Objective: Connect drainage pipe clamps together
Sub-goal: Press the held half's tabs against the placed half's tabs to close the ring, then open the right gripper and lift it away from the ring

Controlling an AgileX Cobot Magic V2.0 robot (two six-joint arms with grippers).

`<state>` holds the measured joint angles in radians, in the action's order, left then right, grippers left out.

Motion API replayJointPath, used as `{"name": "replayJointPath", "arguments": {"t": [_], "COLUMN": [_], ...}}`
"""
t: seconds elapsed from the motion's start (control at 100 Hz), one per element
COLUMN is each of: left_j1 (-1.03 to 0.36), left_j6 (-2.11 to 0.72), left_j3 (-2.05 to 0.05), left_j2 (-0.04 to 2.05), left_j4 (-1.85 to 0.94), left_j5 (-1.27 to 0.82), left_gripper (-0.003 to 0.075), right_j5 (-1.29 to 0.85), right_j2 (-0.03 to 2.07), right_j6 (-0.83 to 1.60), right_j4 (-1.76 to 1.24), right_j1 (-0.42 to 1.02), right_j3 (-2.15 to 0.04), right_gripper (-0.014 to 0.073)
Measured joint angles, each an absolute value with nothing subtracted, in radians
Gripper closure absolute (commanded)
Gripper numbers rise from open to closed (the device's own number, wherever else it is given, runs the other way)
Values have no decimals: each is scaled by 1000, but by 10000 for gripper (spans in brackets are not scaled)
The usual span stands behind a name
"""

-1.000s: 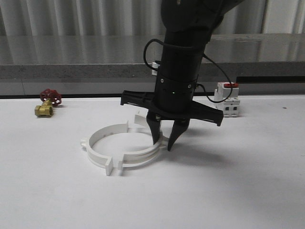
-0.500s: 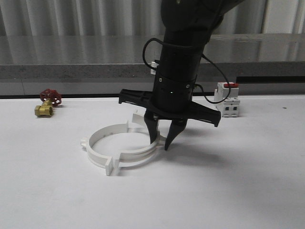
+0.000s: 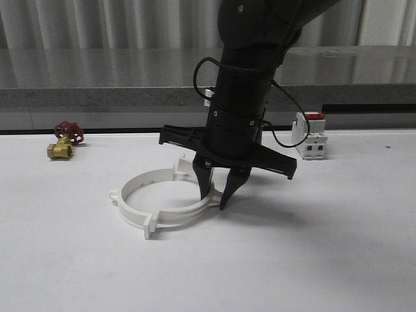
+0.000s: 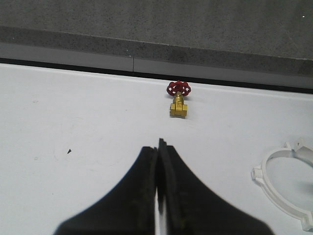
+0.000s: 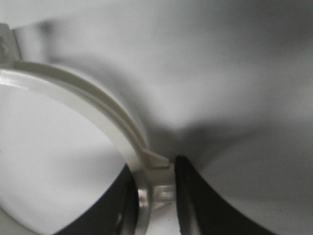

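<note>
Moved: since a second ago I see the right gripper (image 3: 216,193) shift left with its half-ring, and the gap at the near tabs closes; the two halves now read as one ring.
Valve (image 3: 65,140): far left on the table (image 3: 338,247), brass body with red handwheel, well apart from everything else; my left wrist view shows it too (image 4: 178,99), near the table's back edge.
Left gripper (image 4: 159,147): hanging over bare table, black fingers pressed together, holding nothing.
Clamps (image 3: 162,198): two white half-rings lying flat, left of centre; near tabs touching, far tabs close behind the arm, though I cannot tell if those meet. My left wrist view catches the ring's edge (image 4: 281,188).
Right gripper: pointing straight down at the ring's right side, one finger inside the band and one outside, narrowly parted. In my right wrist view the band (image 5: 93,110) runs between the fingers (image 5: 193,196) beside a small lug; they look closed on it.
Breaker (image 3: 311,135): white block with red switch, behind and right of the arm, apart from the ring.
</note>
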<state>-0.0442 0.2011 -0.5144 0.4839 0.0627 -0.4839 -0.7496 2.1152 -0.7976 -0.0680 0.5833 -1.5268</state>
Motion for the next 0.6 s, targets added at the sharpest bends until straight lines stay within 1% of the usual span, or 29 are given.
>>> {"name": "replayJointPath", "arguments": {"t": [0.1,0.34,0.5,0.6], "left_j1": [-44,-44,-44,-44], "left_j6": [201,201,201,201], "left_j3": [-514,-514,-514,-514], "left_j2": [484,484,484,484], "left_j4": [63,63,63,63], "left_j5": [-484,-484,-484,-484], "left_gripper": [741,741,741,741], "right_j5": [-750,-750,-739,-730], "right_j2": [2115,2115,2115,2115], "right_j6": [-798,-775,-749,-744], "right_j4": [-68,-68,-74,-76], "right_j1": [583,583,583,584], "right_j3": [-1527,-1527,-1527,-1527], "right_gripper": [531,348,244,198]}}
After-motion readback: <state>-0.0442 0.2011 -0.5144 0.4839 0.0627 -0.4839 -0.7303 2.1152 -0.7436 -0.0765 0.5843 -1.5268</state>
